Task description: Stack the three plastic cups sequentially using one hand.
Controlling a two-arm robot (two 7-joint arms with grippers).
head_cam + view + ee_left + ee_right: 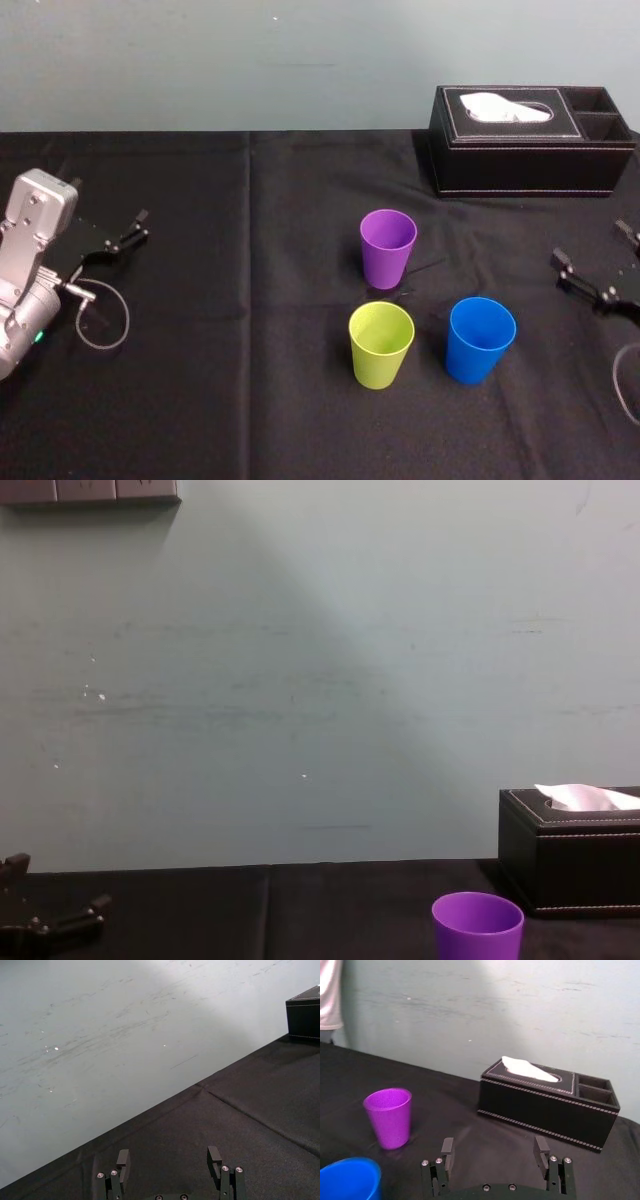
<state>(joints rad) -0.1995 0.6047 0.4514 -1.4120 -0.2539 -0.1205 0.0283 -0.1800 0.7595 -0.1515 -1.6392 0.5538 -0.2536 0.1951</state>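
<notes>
Since nothing is nested yet, the purple cup, yellow-green cup and blue cup stand upright and apart on the black cloth, mouths up for stacking. The right gripper sits to the right of the blue cup, fingers spread and empty. Being nearest, it is probably the working hand. The left gripper is parked far left — fingers likewise spread, well apart from the cups.

On the table, three cups stand apart in a triangle right of centre: the far cup, the near left cup before it and the near right cup beside that one. The tissue box sits behind them, far right. The left gripper is at the table's left edge, the right gripper at its right.
</notes>
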